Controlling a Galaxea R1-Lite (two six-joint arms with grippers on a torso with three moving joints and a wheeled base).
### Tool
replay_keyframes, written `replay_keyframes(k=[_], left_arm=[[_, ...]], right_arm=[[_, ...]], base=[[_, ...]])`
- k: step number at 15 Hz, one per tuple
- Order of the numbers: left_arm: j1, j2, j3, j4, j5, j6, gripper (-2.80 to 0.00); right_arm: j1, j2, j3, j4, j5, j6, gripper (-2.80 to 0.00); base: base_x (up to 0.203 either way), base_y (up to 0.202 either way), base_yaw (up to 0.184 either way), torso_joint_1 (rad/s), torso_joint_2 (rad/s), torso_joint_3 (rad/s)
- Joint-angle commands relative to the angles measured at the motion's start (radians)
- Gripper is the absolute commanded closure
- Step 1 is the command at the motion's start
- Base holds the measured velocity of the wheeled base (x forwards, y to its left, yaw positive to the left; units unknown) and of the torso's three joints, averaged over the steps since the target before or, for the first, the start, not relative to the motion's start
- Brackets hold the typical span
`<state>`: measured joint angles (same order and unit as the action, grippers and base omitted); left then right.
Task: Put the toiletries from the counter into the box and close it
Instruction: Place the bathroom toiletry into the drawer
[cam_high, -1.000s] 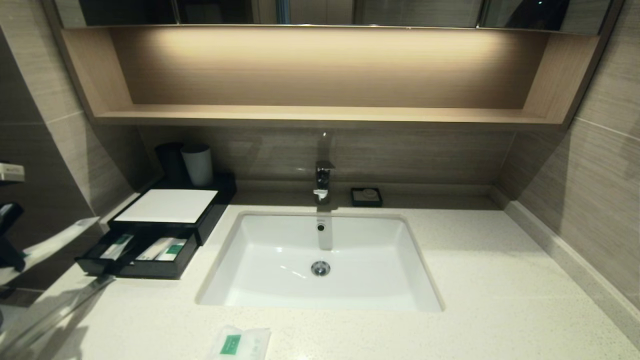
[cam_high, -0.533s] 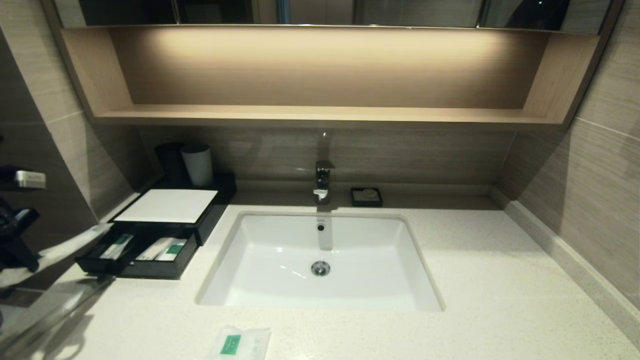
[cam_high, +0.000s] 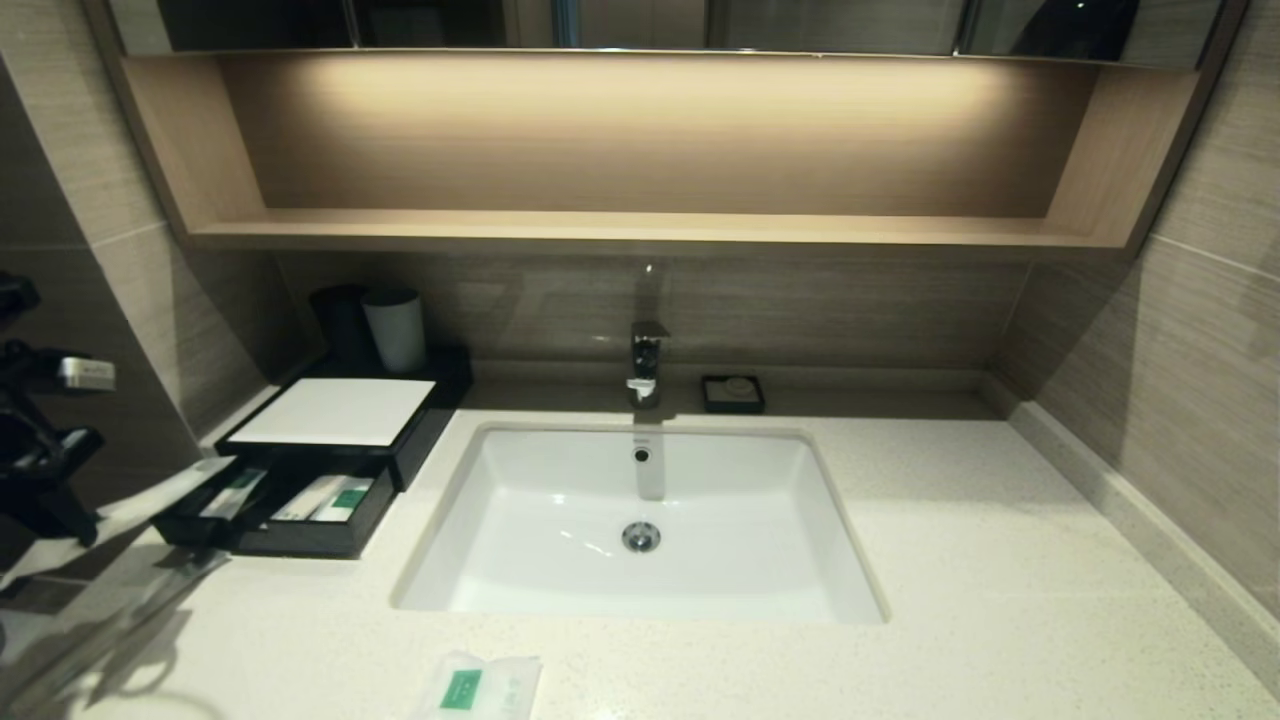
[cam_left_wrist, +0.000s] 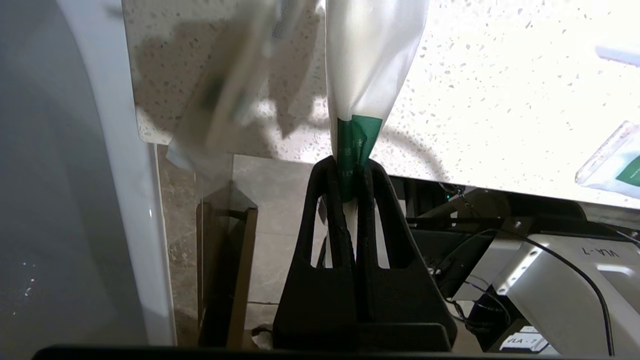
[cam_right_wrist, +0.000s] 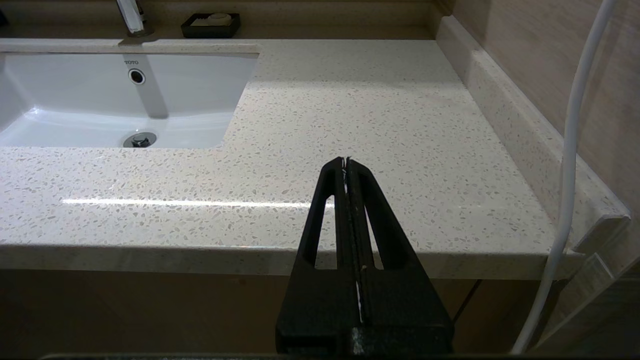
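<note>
At the counter's left edge my left gripper (cam_high: 60, 510) is shut on a long clear-wrapped toothbrush (cam_high: 170, 488). The jaws pinch the toothbrush (cam_left_wrist: 370, 65) at its green label, and its far end reaches the left side of the open drawer (cam_high: 270, 535). The black box (cam_high: 335, 412) has a white top panel. Its pulled-out drawer holds another wrapped toothbrush (cam_high: 235, 492) and a green-labelled packet (cam_high: 340, 498). A flat white sachet (cam_high: 478, 686) lies on the counter (cam_high: 1000, 560) at the front edge. My right gripper (cam_right_wrist: 346, 162) is shut and empty, off the counter's front right edge.
The white sink (cam_high: 640, 500) is set in the middle of the counter, with a tap (cam_high: 647, 362) behind it. A small black soap dish (cam_high: 733, 393) stands to the tap's right. A grey cup (cam_high: 394, 330) and a dark cup stand behind the box.
My left gripper has moved down and to the right with the toothbrush, bringing its far end closer to the open drawer. The sachet and the box have not moved.
</note>
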<state>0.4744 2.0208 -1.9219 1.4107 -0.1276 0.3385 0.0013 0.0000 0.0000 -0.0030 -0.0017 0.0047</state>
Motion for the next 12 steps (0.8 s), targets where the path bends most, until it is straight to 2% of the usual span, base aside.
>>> replay_keyframes(k=[1,6,12], left_arm=[[-0.011,0.025,-0.003,-0.012,-0.001,0.002,0.00],[-0.044,0.068,-0.003,-0.048,0.005,-0.002,0.00],[-0.048,0.098,-0.003,-0.101,0.013,-0.006,0.00]], right_arm=[[0.000,0.000,0.002,0.000,0.000,0.000,0.00],[0.000,0.000,0.002,0.000,0.000,0.000,0.00],[0.000,0.000,0.002,-0.001,0.000,0.000,0.00]], base=[[0.000,0.000,0.000,0.000,0.00,0.000],[0.000,0.000,0.000,0.000,0.00,0.000],[0.000,0.000,0.000,0.000,0.00,0.000]])
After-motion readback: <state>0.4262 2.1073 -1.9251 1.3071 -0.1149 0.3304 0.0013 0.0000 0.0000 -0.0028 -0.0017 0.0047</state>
